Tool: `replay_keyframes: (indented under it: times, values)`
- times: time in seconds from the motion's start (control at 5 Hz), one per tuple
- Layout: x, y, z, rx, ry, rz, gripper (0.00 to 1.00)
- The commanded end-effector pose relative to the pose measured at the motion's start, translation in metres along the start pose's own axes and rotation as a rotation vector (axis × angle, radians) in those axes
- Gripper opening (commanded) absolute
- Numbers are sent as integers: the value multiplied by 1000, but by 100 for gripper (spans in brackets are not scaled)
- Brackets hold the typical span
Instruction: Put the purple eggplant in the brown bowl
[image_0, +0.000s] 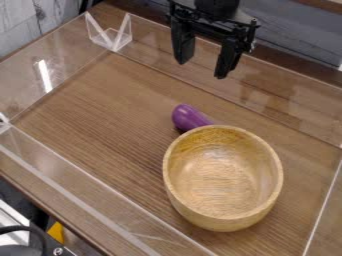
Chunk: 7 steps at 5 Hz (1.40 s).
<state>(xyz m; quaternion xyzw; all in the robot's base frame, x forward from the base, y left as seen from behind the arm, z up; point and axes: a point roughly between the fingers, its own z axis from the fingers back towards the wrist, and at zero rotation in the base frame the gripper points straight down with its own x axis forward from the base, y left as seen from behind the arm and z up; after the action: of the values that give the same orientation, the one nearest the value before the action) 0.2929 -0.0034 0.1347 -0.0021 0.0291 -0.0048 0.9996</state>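
The purple eggplant (189, 118) lies on the wooden table, just behind the brown bowl's far rim and nearly touching it. The brown bowl (274, 195) is a wide light wooden bowl at the front right, and nothing lies inside it. My gripper (203, 55) hangs at the top centre, pointing down, well above and behind the eggplant. Its black fingers (179, 45) stand apart with nothing between them.
Clear acrylic walls (54, 75) fence the wooden table (94, 125) on all sides. A clear plastic bracket (110, 33) stands at the back left corner. Bare wood stretches left of the bowl and eggplant.
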Motion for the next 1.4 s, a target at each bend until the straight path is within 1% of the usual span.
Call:
replay_keyframes:
  times: [0.0, 0.2, 0.4, 0.8, 1.2]
  values:
    - [1, 2, -8, 7, 17, -18, 100]
    - [6, 7, -20, 23, 29, -51, 100]
    - [12, 12, -31, 40, 24, -63, 100]
    - [14, 21, -47, 68, 0, -91, 100]
    - [11, 26, -54, 90, -32, -148, 100]
